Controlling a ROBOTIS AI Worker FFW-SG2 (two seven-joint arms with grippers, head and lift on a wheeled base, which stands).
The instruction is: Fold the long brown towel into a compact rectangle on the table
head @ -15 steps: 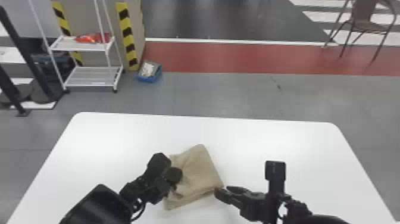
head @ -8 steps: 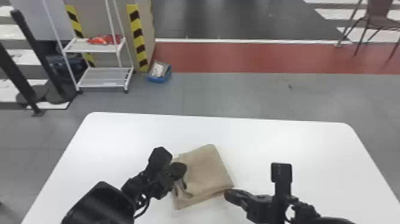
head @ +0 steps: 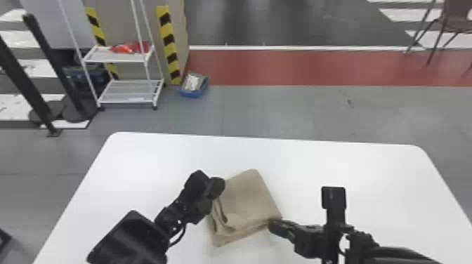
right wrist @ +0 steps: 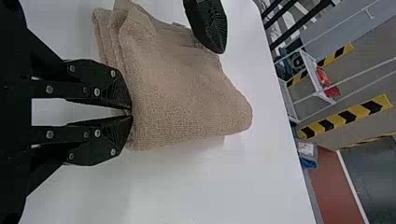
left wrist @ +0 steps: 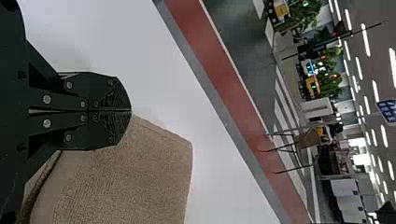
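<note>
The brown towel (head: 247, 196) lies folded into a small, layered, roughly square pile, with loose folds along its left side. At its left edge is my left gripper (head: 214, 195); in the left wrist view the left gripper (left wrist: 131, 111) has its fingers flat together, over the edge of the towel (left wrist: 140, 172). My right gripper (head: 274, 224) is at the near right corner of the pile. Seen from the right wrist, the right gripper (right wrist: 130, 112) has its fingertips pinched on the edge of the towel (right wrist: 182, 93), with a gap farther back between the fingers.
The white table (head: 316, 168) extends around the towel. On the floor beyond it stand a white shelf rack (head: 123, 91) and a blue bin (head: 194, 85). A chair (head: 453, 21) is at the far right.
My right gripper has closed at the towel's near right corner. The left gripper has shifted slightly toward the table's far side. The head view has turned a little to the left.
</note>
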